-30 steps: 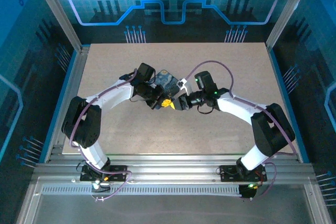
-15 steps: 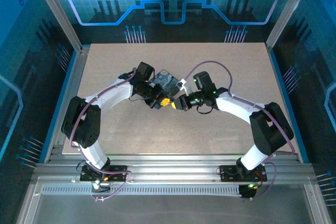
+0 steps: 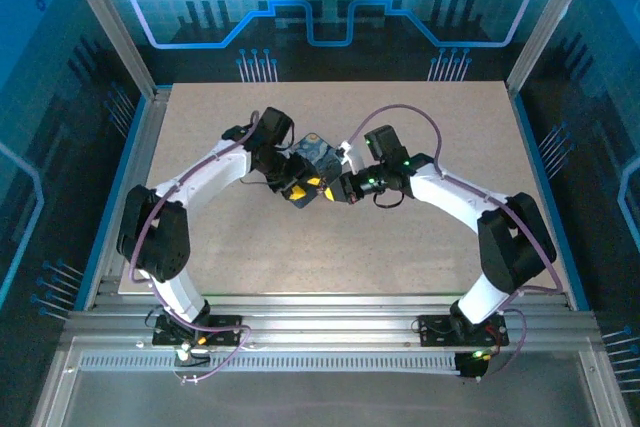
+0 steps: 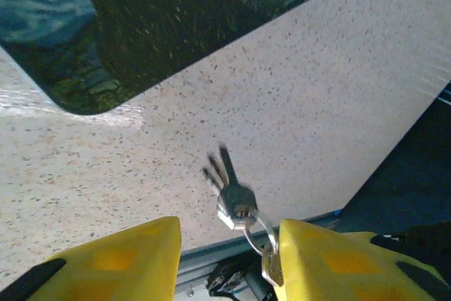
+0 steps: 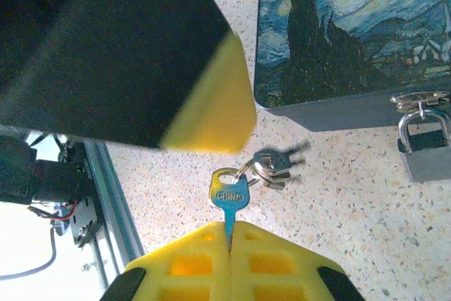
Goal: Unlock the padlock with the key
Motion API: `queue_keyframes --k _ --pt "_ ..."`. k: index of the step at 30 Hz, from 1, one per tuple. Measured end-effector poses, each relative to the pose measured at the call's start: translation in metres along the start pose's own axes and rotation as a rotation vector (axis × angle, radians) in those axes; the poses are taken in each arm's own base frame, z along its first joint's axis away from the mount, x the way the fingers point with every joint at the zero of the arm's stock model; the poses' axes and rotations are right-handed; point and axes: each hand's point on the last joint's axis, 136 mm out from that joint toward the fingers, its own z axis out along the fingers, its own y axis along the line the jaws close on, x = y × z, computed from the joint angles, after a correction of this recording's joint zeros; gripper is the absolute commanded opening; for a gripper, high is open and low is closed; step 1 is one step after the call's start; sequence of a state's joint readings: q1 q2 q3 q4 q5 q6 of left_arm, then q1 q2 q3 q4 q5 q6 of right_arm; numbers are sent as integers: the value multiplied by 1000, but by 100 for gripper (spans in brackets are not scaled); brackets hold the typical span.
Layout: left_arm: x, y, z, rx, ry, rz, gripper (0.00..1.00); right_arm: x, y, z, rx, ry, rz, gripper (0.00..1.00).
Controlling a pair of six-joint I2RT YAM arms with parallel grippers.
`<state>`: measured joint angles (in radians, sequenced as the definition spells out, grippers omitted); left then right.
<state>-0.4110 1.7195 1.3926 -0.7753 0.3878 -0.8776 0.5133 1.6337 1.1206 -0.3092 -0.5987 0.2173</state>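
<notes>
The right pincer [image 5: 230, 230], closed tight, holds the key [image 5: 229, 197] by its blade, offering the head to the half-open left pincer [image 4: 227, 244], probably for regripping. The padlock [image 5: 425, 151] hangs ahead-right of the right pincer.

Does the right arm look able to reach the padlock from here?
Probably yes: just bare table lies between the right gripper, shut on the key, and the padlock.

The blade of the key [image 5: 229, 201] vanishes between the closed fingers of the right gripper [image 5: 230, 229] at bottom centre; the spare keys [image 5: 273, 162] beside it are blurred, perhaps two.
</notes>
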Motion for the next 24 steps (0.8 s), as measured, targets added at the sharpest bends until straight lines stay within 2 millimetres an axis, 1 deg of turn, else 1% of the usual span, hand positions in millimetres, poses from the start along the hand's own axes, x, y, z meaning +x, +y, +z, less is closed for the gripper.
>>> queue_keyframes --k 3,5,7,9,12,15,17,19,20,22,24 --pt "-11 -1 -15 -51 -66 149 47 3 -4 -3 3 39 23 0" --pt "-19 -3 -22 -73 -106 284 49 5 -9 -5 8 65 47 0" --pt "-23 -1 -24 -98 -136 427 49 6 -15 -7 9 87 74 0" --pt "-22 5 -24 -118 -157 570 49 7 -19 -10 6 108 106 0" --pt "-9 14 -24 -94 -169 803 47 8 -23 -16 -6 134 150 1" --pt "12 12 -27 7 -194 1047 46 10 -22 -17 -26 163 178 1" --pt "27 2 -31 92 -208 1196 45 13 -19 -18 -42 183 197 2" --pt "38 -11 -33 161 -221 1325 45 16 -16 -19 -56 198 211 2" --pt "43 -19 -32 190 -229 1393 42 18 -14 -19 -64 205 220 2" --pt "53 -25 -27 225 -213 1486 37 19 -11 -20 -75 215 231 2" --pt "59 -29 -18 250 -188 1556 36 20 -10 -21 -78 220 237 2"
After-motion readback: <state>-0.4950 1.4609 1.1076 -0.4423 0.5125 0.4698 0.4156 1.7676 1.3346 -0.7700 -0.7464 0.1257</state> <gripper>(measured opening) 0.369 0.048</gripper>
